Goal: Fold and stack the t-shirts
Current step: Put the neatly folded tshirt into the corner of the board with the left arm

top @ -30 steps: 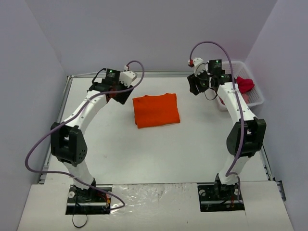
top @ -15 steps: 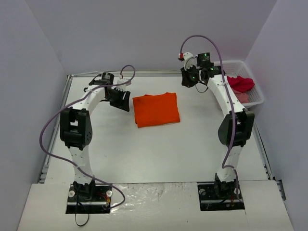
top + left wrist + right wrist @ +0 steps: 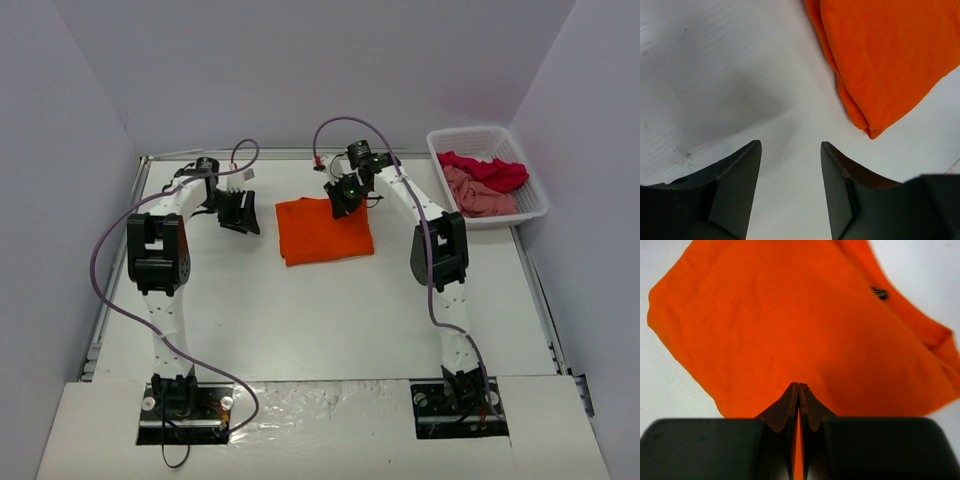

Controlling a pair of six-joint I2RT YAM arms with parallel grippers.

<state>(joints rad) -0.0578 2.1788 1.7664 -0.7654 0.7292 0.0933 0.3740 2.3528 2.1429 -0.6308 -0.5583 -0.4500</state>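
Bright orange cloth t-shirt lies folded, near-square, at far centre of white desk; long axis hard to call.

White plastic lattice basket at far right holds crimson red t-shirt and dusty pink t-shirt, both unfolded.

Right hand nearer: over orange shirt's far right part, fingers pressed together. Whether cloth is pinched, cannot tell.

Left hand part open over bare desk, just beside shirt's left edge, shirt lying to its right.

Shirt's far right corner hidden under right hand. Small dark mark on cloth unclear.
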